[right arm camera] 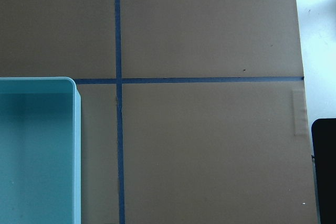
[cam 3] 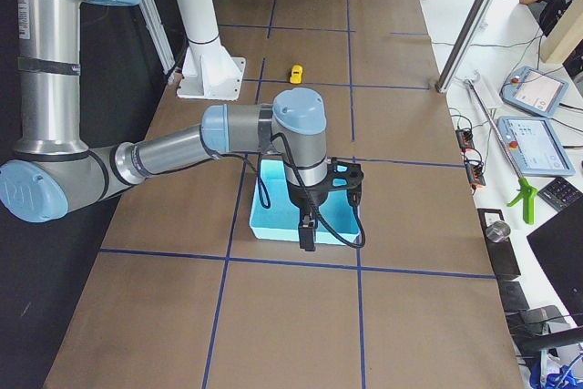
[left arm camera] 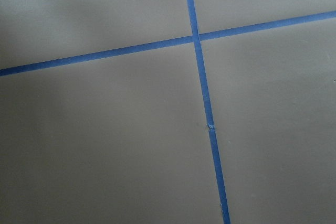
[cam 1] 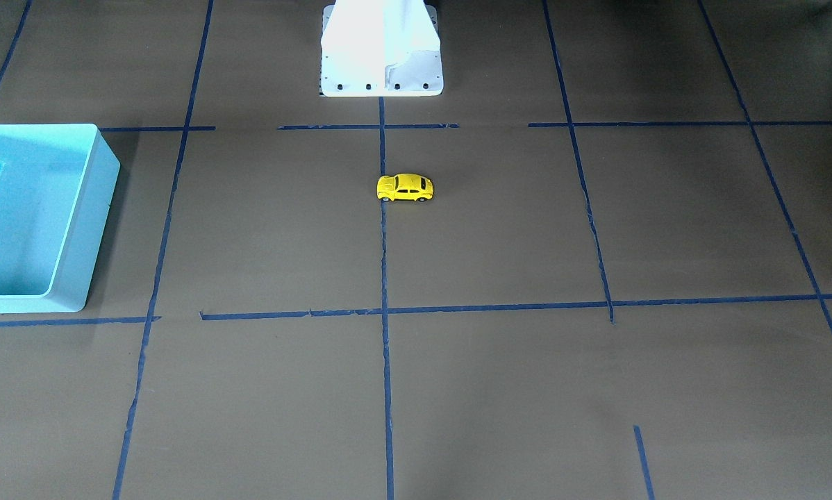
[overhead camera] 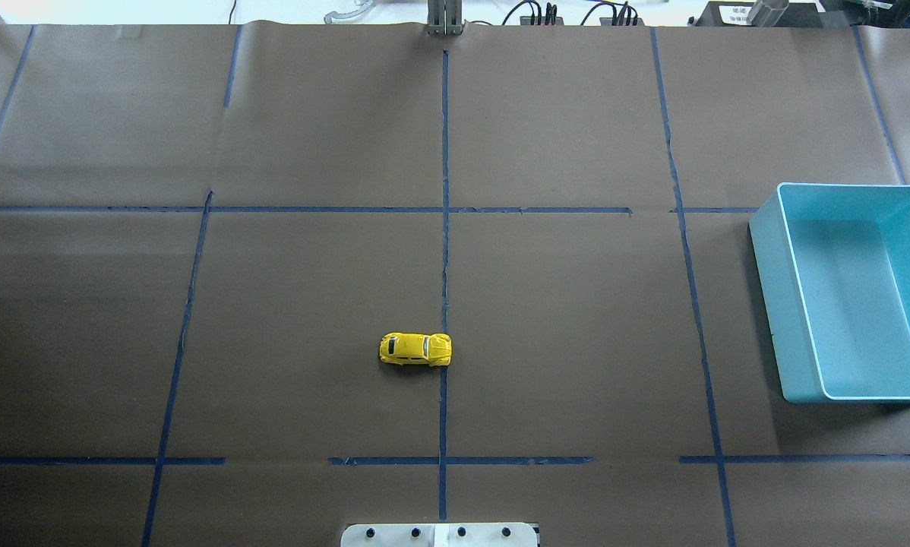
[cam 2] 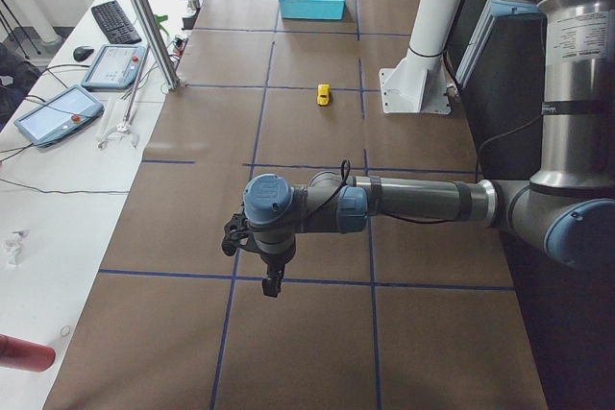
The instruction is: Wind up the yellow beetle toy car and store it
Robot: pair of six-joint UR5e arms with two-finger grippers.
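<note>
The yellow beetle toy car (cam 1: 405,187) stands on its wheels on the brown table, near the centre tape line and in front of the robot's base; it also shows in the overhead view (overhead camera: 415,349) and small in both side views (cam 2: 324,94) (cam 3: 296,74). The left gripper (cam 2: 272,280) hangs over the table far from the car, near the table's left end. The right gripper (cam 3: 308,234) hangs above the light-blue bin (cam 3: 273,221). Both show only in the side views, so I cannot tell whether they are open or shut. Neither wrist view shows fingers.
The light-blue bin (overhead camera: 786,304) is empty and sits at the table's right side (cam 1: 76,229) (right arm camera: 37,156). The white robot base (cam 1: 381,48) stands behind the car. Blue tape lines (left arm camera: 202,87) cross the table. Tablets and a keyboard lie on side benches (cam 2: 58,112).
</note>
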